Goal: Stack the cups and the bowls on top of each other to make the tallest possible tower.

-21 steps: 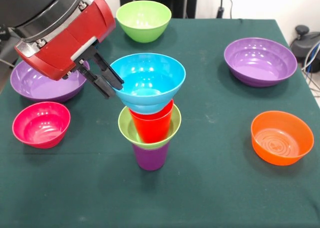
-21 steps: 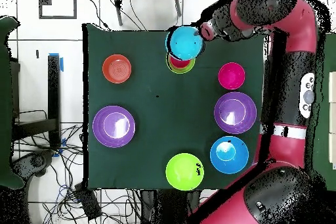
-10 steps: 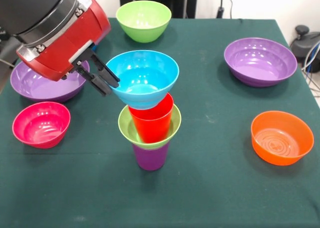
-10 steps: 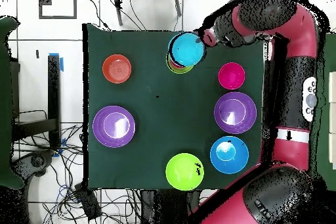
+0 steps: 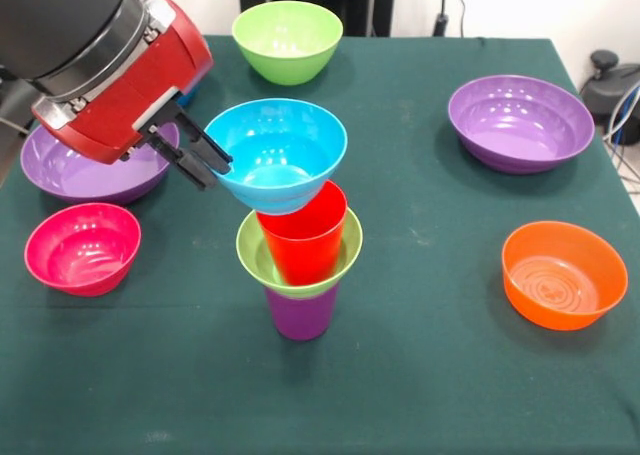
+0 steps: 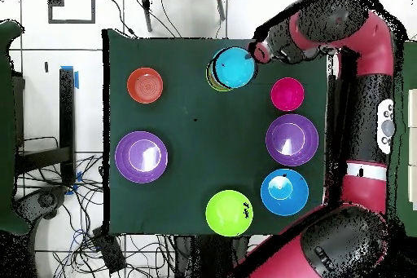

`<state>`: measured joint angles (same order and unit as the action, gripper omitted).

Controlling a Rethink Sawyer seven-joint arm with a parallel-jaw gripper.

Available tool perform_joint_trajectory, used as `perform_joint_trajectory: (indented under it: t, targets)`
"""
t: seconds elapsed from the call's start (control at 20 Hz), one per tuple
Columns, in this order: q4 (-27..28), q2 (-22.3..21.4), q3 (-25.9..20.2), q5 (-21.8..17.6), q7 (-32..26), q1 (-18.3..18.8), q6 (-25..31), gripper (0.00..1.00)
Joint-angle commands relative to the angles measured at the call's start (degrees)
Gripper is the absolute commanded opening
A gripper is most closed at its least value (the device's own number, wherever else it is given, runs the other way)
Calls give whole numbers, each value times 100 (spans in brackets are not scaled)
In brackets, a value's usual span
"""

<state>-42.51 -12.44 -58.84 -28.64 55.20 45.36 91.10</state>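
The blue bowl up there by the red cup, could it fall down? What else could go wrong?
Maybe. The fingers pinch only one edge of the blue bowl, which sits off to one side of the red cup, so it might tip if let go. Also, the tower rests on a narrow purple cup; a bump could topple it toward the pink bowl.

- The black two-fingered gripper (image 5: 200, 155) pinches the rim of a glossy blue plastic bowl (image 5: 277, 153), which blocks the jaws' forward side.
- Below the jaws: bare green cloth table (image 5: 420, 375).
- Behind them a wide purple plastic bowl (image 5: 70, 170) (partly hidden by the arm), with a pink plastic bowl (image 5: 82, 247) beside it.
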Motion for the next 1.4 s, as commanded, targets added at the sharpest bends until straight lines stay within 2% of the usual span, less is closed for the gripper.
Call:
perform_joint_trajectory:
  t: [0.05,0.65,1.4]
  targets:
    - [-571,-159,626,100,750,-258,-501,0]
    - [-1002,-300,917,406,798,-211,-856,0]
    - [-871,-249,1155,623,639,-323,-911,0]
